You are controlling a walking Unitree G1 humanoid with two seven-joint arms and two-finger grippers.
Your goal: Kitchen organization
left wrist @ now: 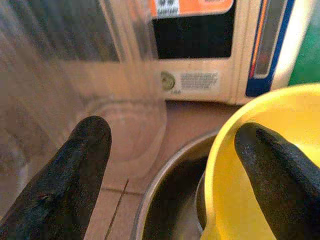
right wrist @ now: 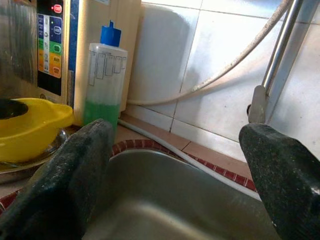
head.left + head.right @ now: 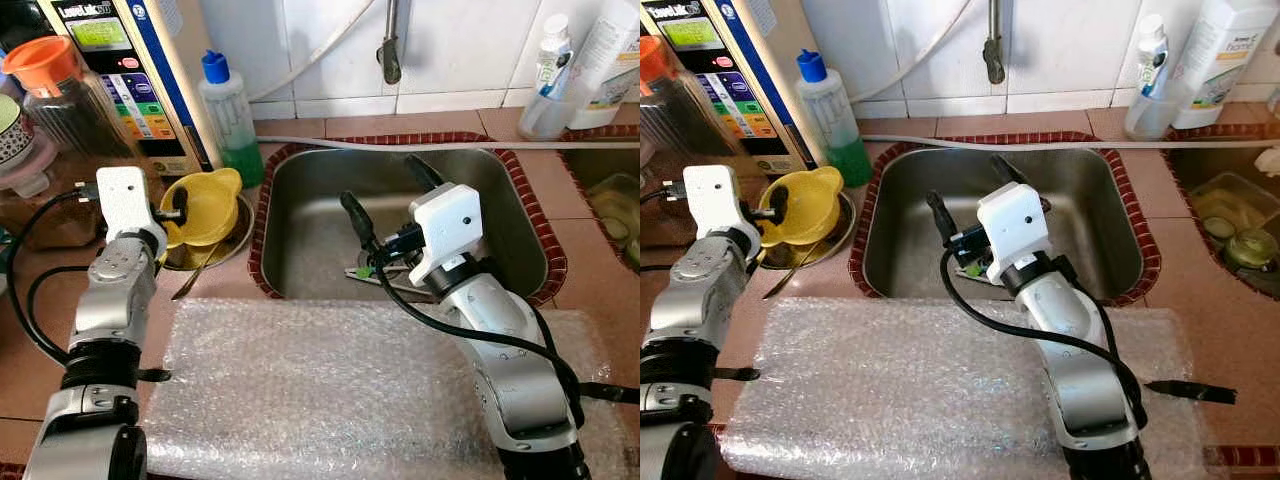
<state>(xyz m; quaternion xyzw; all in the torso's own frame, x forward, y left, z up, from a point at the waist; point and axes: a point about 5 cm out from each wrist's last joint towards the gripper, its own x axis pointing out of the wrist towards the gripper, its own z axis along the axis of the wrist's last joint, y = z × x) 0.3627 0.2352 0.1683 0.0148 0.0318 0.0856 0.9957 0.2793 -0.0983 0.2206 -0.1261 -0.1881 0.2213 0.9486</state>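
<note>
Over sink (image 3: 520,215), right hand (image 3: 385,188) released; left hand (image 1: 170,165) spread astride yellow bowl (image 3: 205,205) rim.

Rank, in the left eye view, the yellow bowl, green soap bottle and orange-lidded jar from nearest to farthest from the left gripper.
1. Yellow bowl: at the left gripper, one of its fingers inside the rim.
2. Orange-lidded jar: behind, on its left.
3. Green soap bottle: behind the bowl, by the sink; roughly as far as the jar, too close to call.
</note>
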